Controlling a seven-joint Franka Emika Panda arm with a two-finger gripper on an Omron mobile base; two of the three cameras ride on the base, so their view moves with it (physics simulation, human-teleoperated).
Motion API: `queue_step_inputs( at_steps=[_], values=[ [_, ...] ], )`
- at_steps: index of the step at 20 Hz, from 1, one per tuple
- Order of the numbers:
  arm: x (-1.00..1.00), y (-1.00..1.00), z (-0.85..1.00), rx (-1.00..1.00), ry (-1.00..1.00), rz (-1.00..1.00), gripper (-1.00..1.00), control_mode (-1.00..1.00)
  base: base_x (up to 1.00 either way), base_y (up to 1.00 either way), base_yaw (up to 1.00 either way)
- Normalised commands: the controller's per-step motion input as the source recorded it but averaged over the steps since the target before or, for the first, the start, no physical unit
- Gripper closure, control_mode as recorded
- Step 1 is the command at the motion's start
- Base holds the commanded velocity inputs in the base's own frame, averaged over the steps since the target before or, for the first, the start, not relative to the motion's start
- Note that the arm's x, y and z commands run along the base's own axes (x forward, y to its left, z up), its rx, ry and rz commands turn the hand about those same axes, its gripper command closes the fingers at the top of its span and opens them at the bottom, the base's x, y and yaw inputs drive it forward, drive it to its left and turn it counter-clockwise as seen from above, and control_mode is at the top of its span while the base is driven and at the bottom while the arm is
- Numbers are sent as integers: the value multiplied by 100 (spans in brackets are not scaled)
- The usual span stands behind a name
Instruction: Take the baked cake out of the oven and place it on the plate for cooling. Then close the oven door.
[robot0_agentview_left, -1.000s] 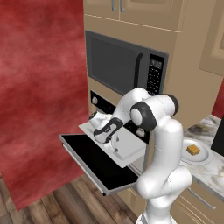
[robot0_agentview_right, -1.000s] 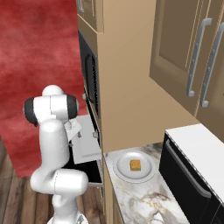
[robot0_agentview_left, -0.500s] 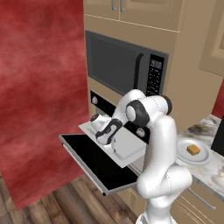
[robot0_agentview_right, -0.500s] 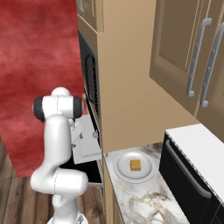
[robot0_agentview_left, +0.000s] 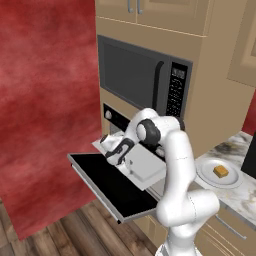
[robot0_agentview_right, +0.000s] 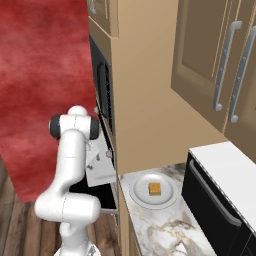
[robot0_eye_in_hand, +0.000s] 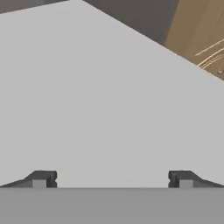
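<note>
arm swung left | pincer apart over tray | cake on plate

Oven front mostly hidden behind the white arm, one knob alone peeking out left of it; seen edge-on in the right base view, glass unreadable. Oven door cut across by the arm and by the pale tray lying over it; bar handle visible along the door's outer edge. Pincer dark and small above that tray, gap between the tips too fine to judge there. Cake on the plate too small for any surface detail. Tray running past the picture's edges in the hand view, blank and featureless.
</note>
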Motion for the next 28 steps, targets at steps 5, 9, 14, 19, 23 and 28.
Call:
queue_step_inputs(
  at_steps=[5,9,14,19,23,28],
  values=[
    [57,-28,-45,-4,0,0,-100,-100,0,0,0],
    [60,-56,-31,-4,0,0,-100,-100,0,0,0],
    [35,-77,-39,-1,-7,9,-100,-100,0,0,0],
    [7,-55,-10,-1,-25,22,-100,-100,0,0,0],
    [-3,-3,2,0,-33,32,-100,-100,0,0,0],
    [-69,28,74,8,-11,33,-100,-100,0,0,0]
  ],
)
